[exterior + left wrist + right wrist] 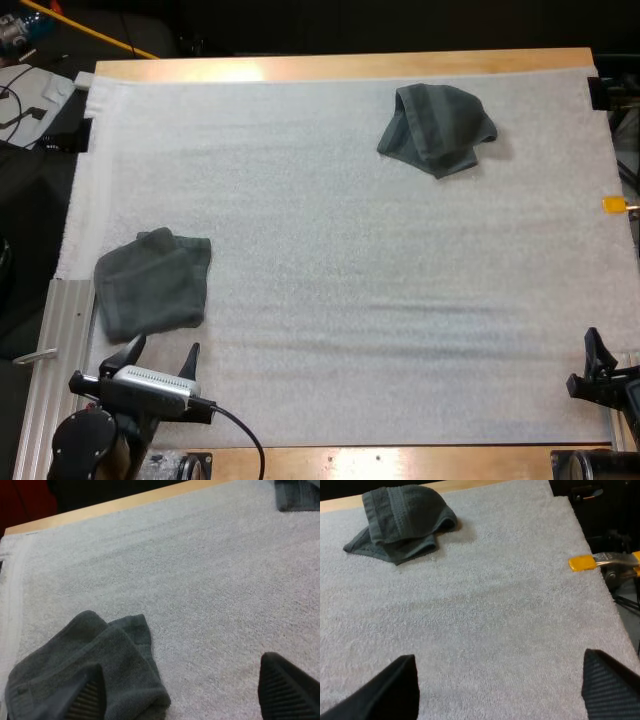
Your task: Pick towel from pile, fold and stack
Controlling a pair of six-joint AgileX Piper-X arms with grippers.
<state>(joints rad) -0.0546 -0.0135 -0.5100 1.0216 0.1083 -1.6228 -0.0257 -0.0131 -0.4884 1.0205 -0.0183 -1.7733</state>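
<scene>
Left tool point(163, 346) and right tool point(499, 665) both stand apart, empty, at the near edge of the mat point(330, 300). A folded towel point(153, 282) lies just ahead of the left; the crumpled towel point(437, 128) sits far right. Next, probably, the right tool must reach forward to pick it.

The left gripper point(164, 348) has 2 black, tapered fingers point(85, 700) with ribbed inner pads, mounted ahead of a round black joint housing point(85, 445). The right gripper point(499, 675) has 2 matching black ribbed fingers.
</scene>
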